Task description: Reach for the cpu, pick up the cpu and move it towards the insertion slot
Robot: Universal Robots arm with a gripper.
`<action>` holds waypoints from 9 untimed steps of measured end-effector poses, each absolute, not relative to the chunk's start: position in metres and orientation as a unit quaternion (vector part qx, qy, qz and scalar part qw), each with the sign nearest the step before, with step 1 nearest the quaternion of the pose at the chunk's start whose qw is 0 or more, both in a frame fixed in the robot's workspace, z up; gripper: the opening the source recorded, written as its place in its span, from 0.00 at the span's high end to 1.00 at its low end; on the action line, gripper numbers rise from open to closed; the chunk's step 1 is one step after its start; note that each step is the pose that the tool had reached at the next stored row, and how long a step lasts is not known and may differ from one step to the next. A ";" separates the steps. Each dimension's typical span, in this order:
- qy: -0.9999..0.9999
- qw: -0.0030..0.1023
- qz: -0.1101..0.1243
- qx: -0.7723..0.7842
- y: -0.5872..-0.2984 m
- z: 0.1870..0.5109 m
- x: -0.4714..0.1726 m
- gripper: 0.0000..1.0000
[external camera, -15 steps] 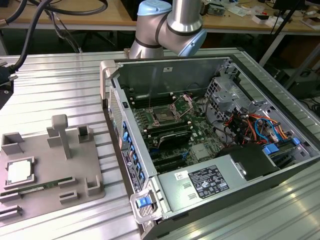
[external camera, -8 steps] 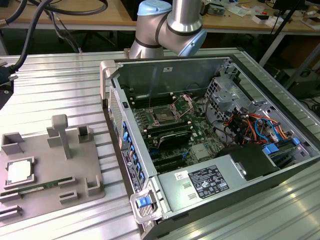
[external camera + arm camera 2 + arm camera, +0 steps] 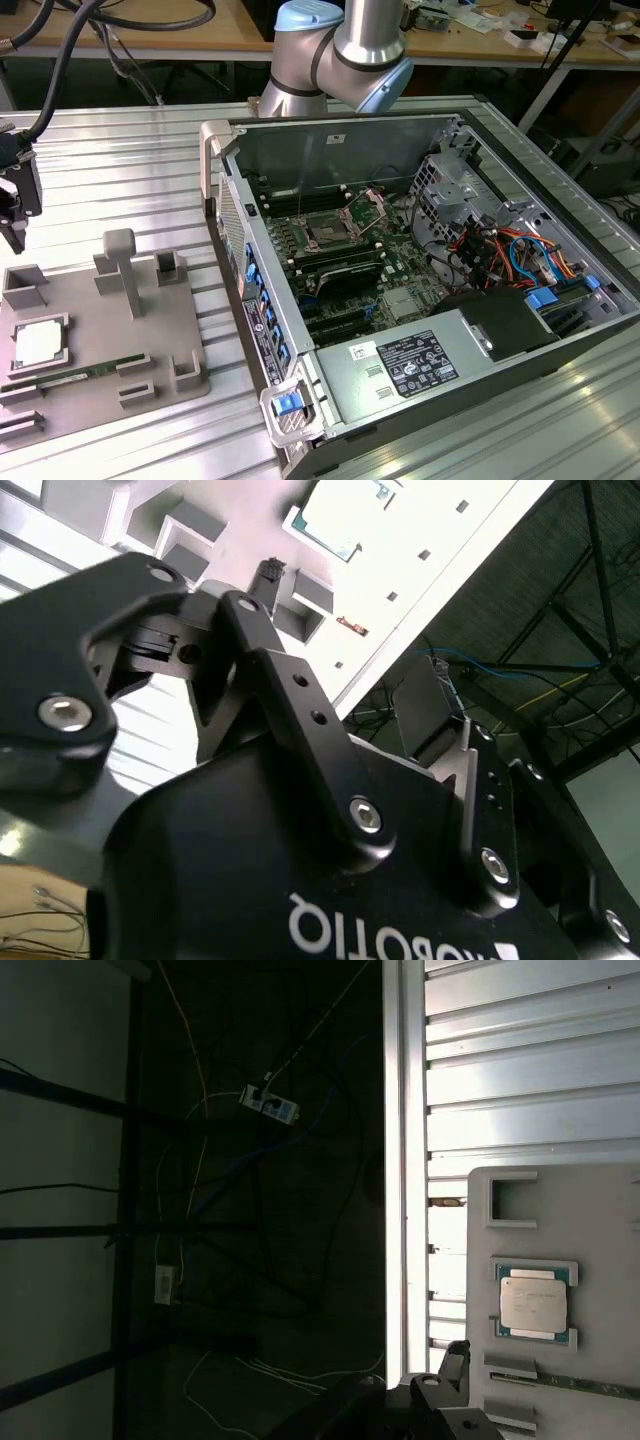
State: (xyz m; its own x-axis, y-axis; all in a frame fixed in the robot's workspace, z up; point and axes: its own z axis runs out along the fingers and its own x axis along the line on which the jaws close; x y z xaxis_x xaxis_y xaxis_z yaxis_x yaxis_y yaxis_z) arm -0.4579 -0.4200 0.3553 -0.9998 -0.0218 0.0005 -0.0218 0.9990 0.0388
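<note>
The gripper [image 3: 14, 205] hangs at the exterior view's left edge. Its fingers [image 3: 268, 580] are spread apart and hold nothing. It is near the grey tray [image 3: 150, 345] but does not touch it. The cpu [image 3: 40, 343] lies flat in a square holder on that tray, apart from the gripper. A thin green stick [image 3: 60, 378] lies just beside the cpu. The slot [image 3: 326, 233] sits inside the open computer case [image 3: 330, 150], well apart from the cpu.

Gripper [image 3: 14, 225] hangs above the grey tray [image 3: 95, 325] edge, clear of it; arm [image 3: 340, 45] well beyond the tray.
</note>
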 end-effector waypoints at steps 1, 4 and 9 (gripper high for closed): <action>-1.000 0.000 -0.019 0.011 -0.420 0.355 -0.458 0.27; -1.000 0.000 -0.019 0.011 -0.420 0.355 -0.458 0.27; -1.000 0.000 -0.019 0.011 -0.420 0.351 -0.458 0.27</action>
